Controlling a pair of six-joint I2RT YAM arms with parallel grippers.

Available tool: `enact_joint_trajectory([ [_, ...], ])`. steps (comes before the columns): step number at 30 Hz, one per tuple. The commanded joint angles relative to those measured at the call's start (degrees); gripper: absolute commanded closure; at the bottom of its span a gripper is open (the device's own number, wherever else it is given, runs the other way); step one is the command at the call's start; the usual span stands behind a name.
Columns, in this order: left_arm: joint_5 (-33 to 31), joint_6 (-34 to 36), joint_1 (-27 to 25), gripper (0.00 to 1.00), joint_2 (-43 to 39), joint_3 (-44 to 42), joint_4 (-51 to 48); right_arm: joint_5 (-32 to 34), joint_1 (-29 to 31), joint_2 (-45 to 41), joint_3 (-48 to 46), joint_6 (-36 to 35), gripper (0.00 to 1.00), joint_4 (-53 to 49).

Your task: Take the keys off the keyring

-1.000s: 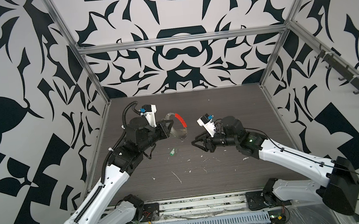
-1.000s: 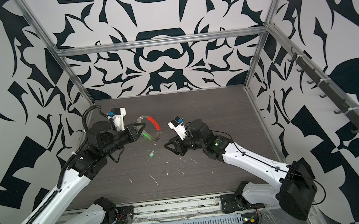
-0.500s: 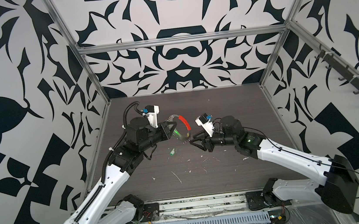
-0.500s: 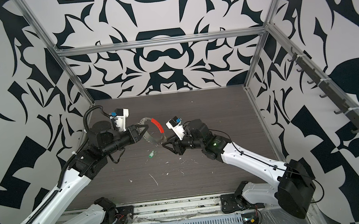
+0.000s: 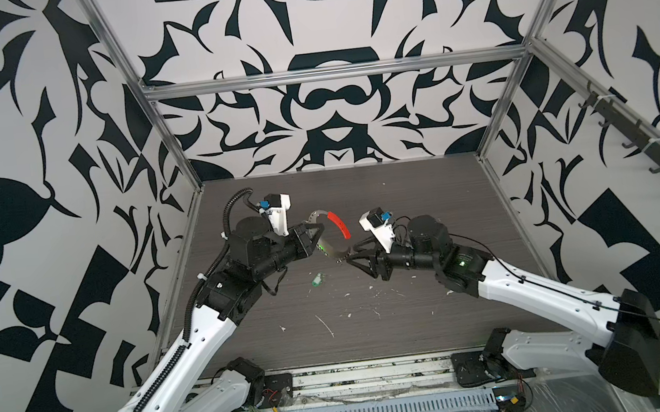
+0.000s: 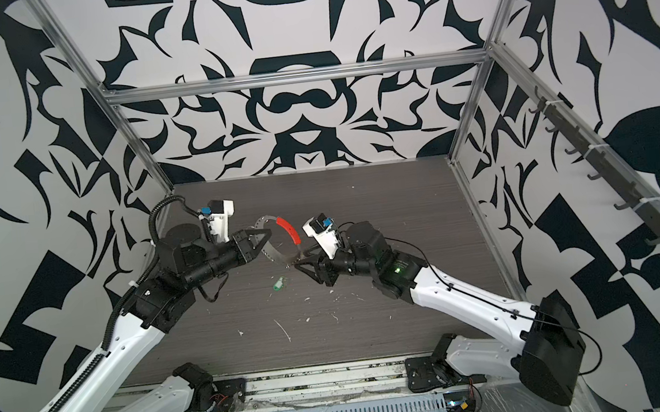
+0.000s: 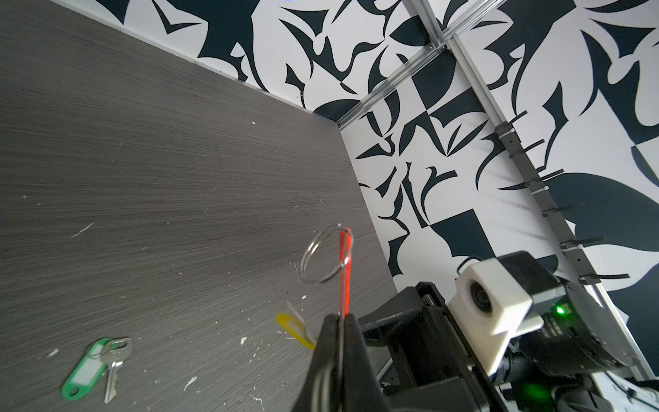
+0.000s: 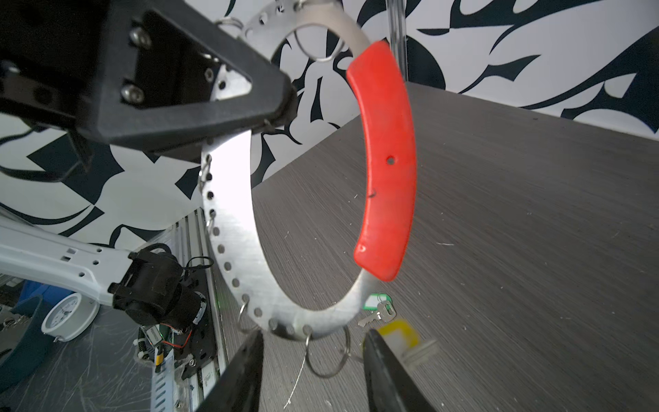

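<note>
As my left gripper (image 5: 315, 233) pinches the keyring (image 8: 231, 228) by its metal band and holds it clear of the table (image 5: 416, 331), my right gripper (image 8: 313, 356) sits at the hoop's lower arc, jaws partway apart around dangling small rings (image 8: 330, 356) (gripping nothing I can see). The yellow key (image 8: 399, 331) hangs blurred beside one right finger; the green key (image 5: 318, 279) lies on the table below.
</note>
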Motion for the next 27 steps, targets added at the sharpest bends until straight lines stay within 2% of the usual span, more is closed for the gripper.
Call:
enact_joint_trajectory([
  [1,0.4,-1.0,0.1,1.0,-1.0,0.2,0.9,1.4,0.3,-0.3,1.8,0.0,0.53,3.0],
  [15,0.1,-1.0,0.1,1.0,-1.8,0.2,1.0,0.2,0.3,0.9,2.5,0.2,0.78,2.0],
  [23,0.2,-1.1,0.1,1.0,-1.9,0.2,1.2,-1.6,0.3,1.7,2.4,0.7,0.77,2.5],
  [27,0.1,-1.2,0.1,1.0,-2.2,0.1,1.4,-2.3,0.3,2.0,2.4,0.9,0.72,2.6],
])
